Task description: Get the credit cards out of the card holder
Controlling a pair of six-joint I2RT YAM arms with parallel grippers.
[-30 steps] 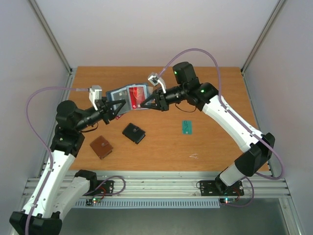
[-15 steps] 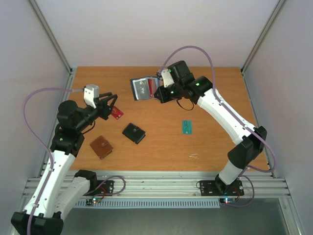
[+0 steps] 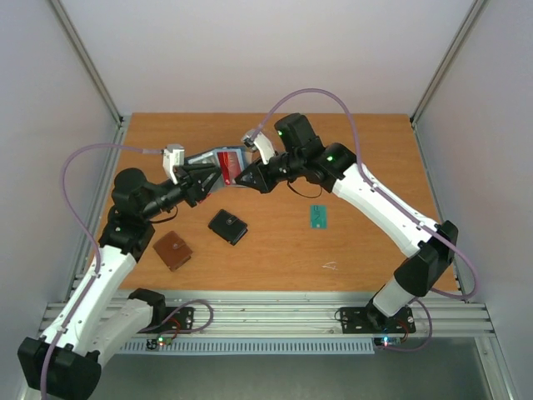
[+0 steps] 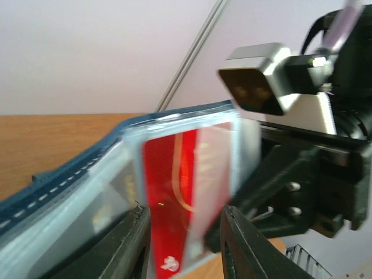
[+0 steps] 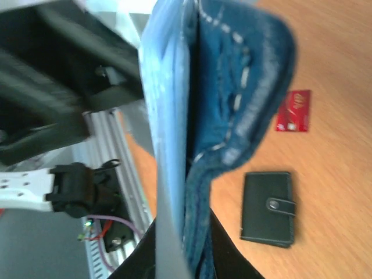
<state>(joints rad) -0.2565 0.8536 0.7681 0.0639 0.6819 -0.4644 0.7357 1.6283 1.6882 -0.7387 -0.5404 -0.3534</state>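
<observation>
From above we see the card holder (image 3: 202, 157) held up off the worktop (image 3: 375, 158) between both arms, the right end effector (image 3: 244, 175) clamped on one edge and the left end effector (image 3: 212, 172) at the other. A teal card (image 3: 318, 217) lies on the wood. Left wrist view now: the fingers (image 4: 131, 244) are part-way apart, straddling the red card (image 4: 174, 197) in its clear pocket. Right wrist view: a loose red card (image 5: 293, 110) lies near a black wallet (image 5: 267, 206).
</observation>
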